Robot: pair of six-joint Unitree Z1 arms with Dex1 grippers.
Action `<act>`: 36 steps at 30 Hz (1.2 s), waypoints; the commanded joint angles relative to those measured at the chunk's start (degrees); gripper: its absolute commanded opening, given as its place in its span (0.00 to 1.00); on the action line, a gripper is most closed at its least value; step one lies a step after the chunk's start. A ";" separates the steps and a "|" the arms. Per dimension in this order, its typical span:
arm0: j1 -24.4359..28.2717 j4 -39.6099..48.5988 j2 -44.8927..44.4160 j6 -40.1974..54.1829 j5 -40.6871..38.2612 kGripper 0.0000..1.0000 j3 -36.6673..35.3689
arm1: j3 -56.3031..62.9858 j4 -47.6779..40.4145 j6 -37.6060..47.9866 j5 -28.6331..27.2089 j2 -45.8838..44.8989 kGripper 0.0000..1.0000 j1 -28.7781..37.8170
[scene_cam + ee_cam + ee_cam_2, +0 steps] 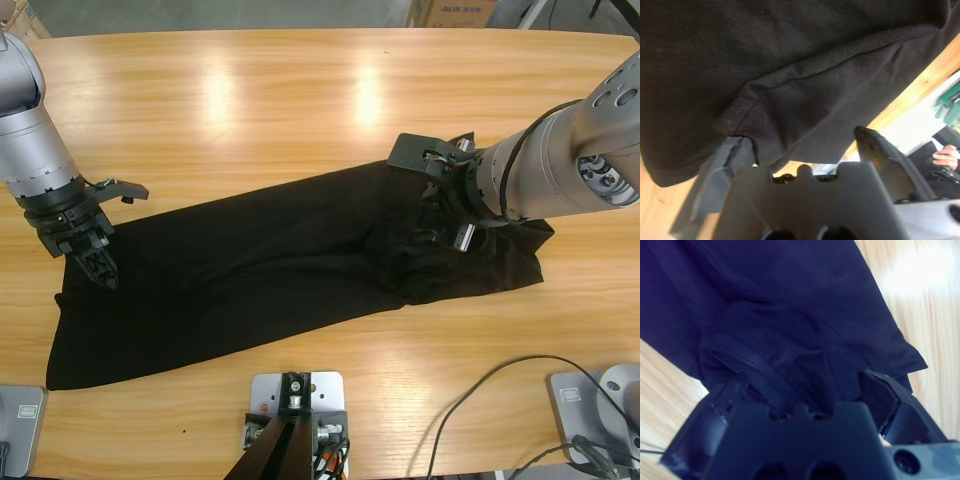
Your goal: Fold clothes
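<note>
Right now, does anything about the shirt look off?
The black polo shirt lies folded in a long slanted band; its end under the right end effector is bunched and rumpled. No visible damage.

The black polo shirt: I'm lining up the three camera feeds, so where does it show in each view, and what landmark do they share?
High view: the black polo shirt lies folded in a long band across the table's near half, from lower left to right of middle.
Left wrist view: the shirt fills the upper picture, a stitched hem corner just ahead of the jaws.
Right wrist view: it fills the upper left and middle.
Shared landmark: the wooden table.
</note>
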 commanded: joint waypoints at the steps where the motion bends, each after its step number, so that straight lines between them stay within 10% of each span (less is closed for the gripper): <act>1: -2.93 6.32 0.29 -0.08 -0.63 0.64 0.20 | 2.74 -1.93 1.21 0.48 2.55 0.88 -0.56; 21: -9.05 10.45 -4.81 1.52 -8.00 0.65 4.83 | 5.80 -5.41 2.62 1.36 3.17 0.88 -0.56; 36: 5.86 -0.78 -3.75 -16.41 2.38 0.75 -0.96 | 7.31 -7.52 4.01 1.45 2.46 0.87 -0.56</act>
